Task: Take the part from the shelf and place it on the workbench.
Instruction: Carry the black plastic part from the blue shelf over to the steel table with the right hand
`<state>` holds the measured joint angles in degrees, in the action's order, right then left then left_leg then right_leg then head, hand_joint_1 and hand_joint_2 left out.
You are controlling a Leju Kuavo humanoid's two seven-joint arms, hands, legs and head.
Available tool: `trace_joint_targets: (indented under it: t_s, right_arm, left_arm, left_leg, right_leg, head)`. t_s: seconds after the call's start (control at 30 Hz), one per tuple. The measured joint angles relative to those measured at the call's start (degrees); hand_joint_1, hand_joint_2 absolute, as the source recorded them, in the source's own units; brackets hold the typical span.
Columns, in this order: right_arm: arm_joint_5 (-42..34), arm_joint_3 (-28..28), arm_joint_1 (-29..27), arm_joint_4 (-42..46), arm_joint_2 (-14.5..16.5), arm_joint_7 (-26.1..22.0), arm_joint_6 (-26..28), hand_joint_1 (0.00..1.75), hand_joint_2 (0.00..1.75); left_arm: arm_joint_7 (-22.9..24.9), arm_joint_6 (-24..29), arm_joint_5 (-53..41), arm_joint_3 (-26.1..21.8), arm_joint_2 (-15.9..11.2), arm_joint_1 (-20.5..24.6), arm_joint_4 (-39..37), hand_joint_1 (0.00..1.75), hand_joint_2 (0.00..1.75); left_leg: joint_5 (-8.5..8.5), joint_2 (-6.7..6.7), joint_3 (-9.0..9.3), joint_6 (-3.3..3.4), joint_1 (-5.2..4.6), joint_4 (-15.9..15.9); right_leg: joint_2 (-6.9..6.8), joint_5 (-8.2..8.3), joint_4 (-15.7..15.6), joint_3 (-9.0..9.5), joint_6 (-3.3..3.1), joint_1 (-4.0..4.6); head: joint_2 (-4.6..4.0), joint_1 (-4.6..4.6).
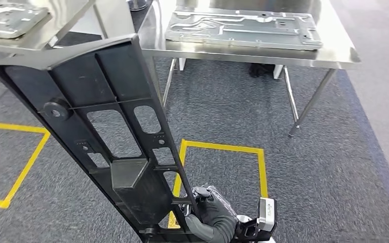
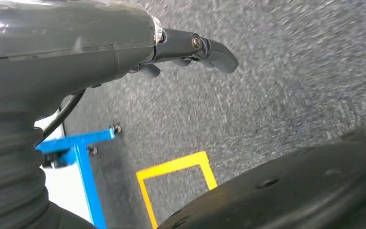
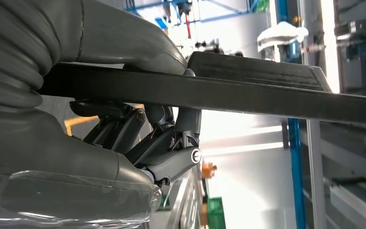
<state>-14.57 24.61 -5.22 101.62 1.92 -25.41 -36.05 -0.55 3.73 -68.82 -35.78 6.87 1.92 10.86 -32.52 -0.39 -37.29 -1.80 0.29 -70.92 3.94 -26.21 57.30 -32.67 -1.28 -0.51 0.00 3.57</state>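
From the head view, the right hand grips the long black part at its near end, so the part rises tilted up and away, its far end level with the corner of the steel worktop. A grey metal plate already lies on that worktop, so I judge the part should be set down beside it, on the bare steel, not on top. With one grip at the end, the far end will swing; a slow carry and a low, flat approach seem wise.

The left wrist view shows the left hand over grey carpet, fingers loosely extended and holding nothing.

In the right wrist view, the dark fingers clamp beneath the part's edge, thumb above.
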Motion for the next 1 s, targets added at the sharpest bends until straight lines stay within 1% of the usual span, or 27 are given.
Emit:
trace_joint_targets:
  t_s: [0.03,0.07,0.1,0.13,0.17,0.2,0.23,0.27,0.3,0.37,0.4,0.43,0.47,0.5,0.57,0.6,0.63,0.7,0.73,0.77,0.8,0.83,0.87,0.9,0.93,0.97,1.0]
  right_arm:
    - [-0.1,0.0,0.0,-0.1,0.0,-0.2,0.0,1.75,1.75]
    - [-0.2,0.0,0.1,-0.2,0.0,-0.4,-0.1,1.75,1.75]
    - [-0.2,0.0,0.1,-0.3,0.0,-0.6,-0.1,1.75,1.75]
    - [-0.3,0.0,0.2,-0.4,0.0,-0.8,-0.2,1.75,1.75]
    - [-0.4,0.0,0.2,-0.5,0.0,-0.9,-0.3,1.75,1.75]
    - [-0.4,0.0,0.2,-0.6,0.1,-1.0,-0.4,1.75,1.75]
    - [-0.5,0.0,0.2,-0.6,0.1,-1.1,-0.6,1.75,1.75]
    - [-0.6,0.0,0.3,-0.6,0.1,-1.1,-0.7,1.75,1.75]
    - [-0.6,0.0,0.4,-0.7,0.1,-1.2,-0.9,1.75,1.75]
    - [-0.7,0.0,0.6,-0.8,0.1,-1.2,-1.0,1.75,1.75]
    - [-0.7,0.0,0.6,-0.9,0.1,-1.2,-1.0,1.75,1.75]
    - [-0.7,0.0,0.6,-1.0,0.1,-1.2,-1.1,1.75,1.75]
    - [-0.8,0.0,0.6,-1.1,0.1,-1.2,-1.1,1.75,1.75]
    - [-0.8,0.0,0.6,-1.2,0.1,-1.2,-1.1,1.75,1.75]
    - [-0.8,0.0,0.6,-1.3,0.1,-1.2,-1.1,1.75,1.75]
    - [-0.9,0.0,0.6,-1.3,0.1,-1.2,-1.1,1.75,1.75]
    - [-0.9,0.0,0.6,-1.3,0.1,-1.2,-1.1,1.75,1.75]
    - [-1.0,0.0,0.6,-1.4,0.1,-1.2,-1.1,1.75,1.75]
    - [-1.0,0.0,0.6,-1.4,0.1,-1.2,-1.1,1.75,1.75]
    - [-1.0,0.0,0.7,-1.4,0.1,-1.2,-1.2,1.75,1.75]
    - [-1.0,0.0,0.8,-1.5,0.2,-1.2,-1.3,1.75,1.75]
    - [-1.1,0.0,0.9,-1.5,0.2,-1.2,-1.4,1.75,1.75]
    - [-1.1,0.0,1.0,-1.6,0.3,-1.2,-1.4,1.75,1.75]
    - [-1.1,0.0,1.0,-1.7,0.3,-1.2,-1.5,1.75,1.75]
    - [-1.1,0.0,1.0,-1.8,0.3,-1.2,-1.6,1.75,1.75]
    - [-1.1,0.0,1.0,-2.0,0.3,-1.2,-1.7,1.75,1.75]
    - [-1.1,0.0,1.0,-2.1,0.3,-1.2,-1.7,1.75,1.75]
  left_arm:
    - [0.2,0.1,0.0,0.0,0.0,0.0,0.0,0.0,1.75]
    - [0.4,0.3,0.0,0.0,0.0,0.0,0.0,0.0,1.75]
    - [0.7,0.5,0.1,0.0,-0.1,0.0,0.0,0.0,1.75]
    - [0.9,0.6,0.1,0.0,-0.1,0.0,0.0,0.0,1.75]
    - [1.1,0.8,0.1,0.0,0.0,0.0,0.0,0.0,1.75]
    - [1.2,0.9,0.2,0.0,0.0,0.0,0.0,0.0,1.75]
    - [1.3,1.0,0.2,0.0,0.0,0.0,0.0,0.0,1.75]
    - [1.3,1.1,0.2,0.0,0.1,0.0,0.0,0.0,1.75]
    - [1.3,1.2,0.2,0.0,0.1,-0.1,0.0,0.0,1.75]
    - [1.0,1.4,0.2,0.0,0.1,-0.4,0.0,0.0,1.75]
    - [0.9,1.5,0.2,0.0,0.1,-0.5,0.0,0.0,1.75]
    - [0.8,1.5,0.1,0.0,0.1,-0.6,0.0,0.0,1.75]
    - [0.7,1.5,0.1,0.0,0.1,-0.6,0.0,0.0,1.75]
    - [0.6,1.5,0.1,0.0,0.1,-0.7,0.0,0.0,1.75]
    - [0.5,1.5,0.0,0.0,0.1,-0.8,0.0,0.0,1.75]
    - [0.4,1.4,0.0,0.0,0.1,-0.8,0.0,0.0,1.75]
    - [0.4,1.4,0.0,0.0,0.1,-0.8,0.0,0.0,1.75]
    - [0.4,1.3,0.0,0.0,0.1,-0.8,0.0,0.0,1.75]
    - [0.4,1.2,0.0,0.0,0.1,-0.8,0.0,0.0,1.75]
    - [0.5,1.2,0.1,0.0,0.0,-0.8,0.0,0.0,1.75]
    - [0.5,1.1,0.2,0.0,0.0,-0.8,0.0,0.0,1.75]
    - [0.5,1.1,0.3,-0.1,-0.1,-0.7,0.0,0.0,1.75]
    - [0.5,1.1,0.4,-0.1,-0.1,-0.5,0.0,0.0,1.75]
    - [0.5,1.1,0.5,-0.2,-0.1,-0.4,0.0,0.0,1.75]
    - [0.5,1.1,0.6,-0.2,-0.1,-0.3,0.0,0.0,1.75]
    - [0.6,1.1,0.7,-0.3,-0.1,-0.2,0.0,0.0,1.75]
    - [0.6,1.1,0.8,-0.3,-0.1,-0.2,0.0,0.0,1.75]
  left_leg:
    - [2.41,-0.64,1.69,0.01,0.16,4.1]
    - [4.1,-1.67,3.34,0.09,0.29,8.0]
    - [5.17,-2.54,4.58,0.34,0.39,10.9]
    - [5.53,-3.16,5.22,0.65,0.39,12.4]
    - [5.34,-3.28,5.32,1.06,0.28,12.7]
    - [5.48,-2.88,5.32,1.48,0.21,12.7]
    - [5.59,-2.36,5.33,1.85,0.23,12.8]
    - [5.68,-1.8,5.4,2.25,0.28,13.0]
    - [5.75,-1.13,5.45,2.62,0.34,13.2]
    - [5.69,0.32,5.46,3.12,0.27,13.3]
    - [5.63,1.07,5.43,3.23,0.21,13.3]
    - [5.57,1.82,5.43,3.26,0.17,13.3]
    - [5.48,2.54,5.48,3.25,0.15,13.3]
    - [5.39,3.14,5.58,3.17,0.13,13.3]
    - [5.15,3.92,5.89,2.88,0.03,13.3]
    - [5.04,4.11,6.02,2.63,-0.08,13.2]
    - [4.96,4.23,6.09,2.36,-0.16,13.2]
    - [4.95,4.39,6.2,1.76,-0.26,13.3]
    - [4.88,4.35,6.22,1.48,-0.26,13.3]
    - [4.52,3.85,6.1,1.17,-0.24,12.9]
    - [3.63,3.05,5.53,0.88,-0.23,11.6]
    - [2.13,2.09,4.32,0.63,-0.19,9.0]
    - [0.24,1.2,2.53,0.4,-0.15,5.2]
    - [-1.48,0.77,0.48,0.24,-0.12,1.1]
    - [-2.42,0.61,-1.17,0.12,-0.1,-2.1]
    - [-2.26,0.57,-1.96,0.07,-0.09,-3.4]
    - [-0.86,0.57,-1.53,0.07,-0.05,-2.1]
  right_leg:
    - [0.85,-0.11,0.2,0.09,0.16,-0.04]
    - [1.59,-0.25,0.4,0.09,0.4,0.0]
    - [2.27,-0.37,0.6,-0.01,0.68,0.03]
    - [2.8,-0.44,0.8,-0.2,0.99,0.06]
    - [3.25,-0.42,0.8,-0.41,1.34,0.07]
    - [3.7,-0.37,0.8,-0.57,1.67,0.01]
    - [3.56,-0.46,0.9,-0.65,1.98,-0.05]
    - [2.58,-0.96,1.7,-0.99,2.28,0.0]
    - [1.05,-2.11,3.5,-1.86,2.54,0.07]
    - [-2.33,-5.72,10.6,-5.36,2.93,0.15]
    - [-3.09,-7.3,14.5,-7.36,3.06,0.1]
    - [-3.45,-8.0,17.1,-8.74,3.12,0.04]
    - [-3.62,-7.55,17.6,-9.01,3.12,0.01]
    - [-3.82,-6.09,15.6,-8.02,3.02,-0.01]
    - [-4.65,-2.4,7.2,-3.62,2.46,0.15]
    - [-5.03,-1.24,3.6,-1.74,2.15,0.31]
    - [-5.29,-0.75,1.4,-0.64,1.87,0.48]
    - [-5.18,-0.68,0.6,-0.37,1.51,0.69]
    - [-5.0,-0.56,0.4,-0.26,1.29,0.48]
    - [-4.83,-0.41,0.1,-0.1,1.08,0.28]
    - [-4.7,-0.24,-0.2,0.07,0.8,0.05]
    - [-4.58,-0.11,-0.4,0.23,0.56,-0.15]
    - [-4.45,-0.12,-0.4,0.24,0.38,-0.11]
    - [-4.28,-0.14,-0.4,0.24,0.22,-0.07]
    - [-4.03,-0.18,-0.4,0.27,0.16,-0.02]
    - [-3.73,-0.22,-0.3,0.33,0.14,0.02]
    - [-3.39,-0.27,-0.3,0.44,0.17,0.02]
  head:
    - [0.0,0.0]
    - [0.0,0.0]
    - [0.0,0.01]
    - [0.0,0.0]
    - [0.0,-0.01]
    - [0.0,-0.01]
    - [0.0,-0.01]
    - [0.0,-0.02]
    - [0.0,-0.02]
    - [0.0,-0.02]
    - [0.0,-0.01]
    - [0.0,-0.01]
    - [0.0,-0.01]
    - [0.0,-0.01]
    - [0.0,-0.01]
    - [0.0,-0.01]
    - [0.0,-0.01]
    - [0.0,-0.01]
    - [0.0,-0.01]
    - [0.0,-0.01]
    - [0.0,0.0]
    - [0.0,0.01]
    - [0.0,0.01]
    - [0.0,0.01]
    - [0.0,0.01]
    - [0.0,0.01]
    - [0.0,0.01]
